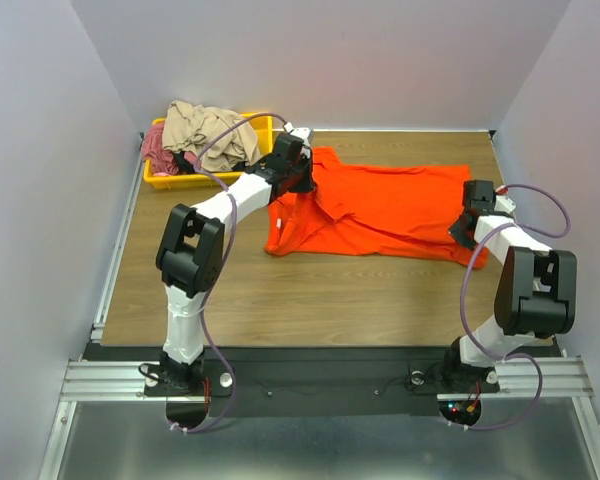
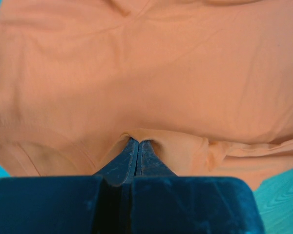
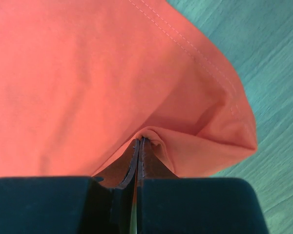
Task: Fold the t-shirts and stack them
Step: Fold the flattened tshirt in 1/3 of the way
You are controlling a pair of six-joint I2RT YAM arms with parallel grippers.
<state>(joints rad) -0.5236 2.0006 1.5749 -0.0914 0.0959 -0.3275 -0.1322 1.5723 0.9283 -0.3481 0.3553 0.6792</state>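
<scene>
Nearby, heaped yellow bin (image 1: 162, 183); left gripper (image 2: 135, 142) pinches t-shirt (image 2: 161, 73).

Left arm (image 1: 193, 250): we see white links, black joint housings, a purple cable looped alongside.
Right arm (image 1: 528, 285): the same white and black, with our second purple cable.
Bases (image 1: 185, 375): black, small red lights, at the table's near edge.
Left gripper (image 2: 138, 143): flat dark fingers tapering from a black block.
Right gripper (image 3: 140, 141): likewise.

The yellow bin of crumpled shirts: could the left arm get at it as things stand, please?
Probably not yet: the yellow bin lies close beside the left gripper with nothing between, but that gripper is shut on the orange t-shirt and must release first.
</scene>
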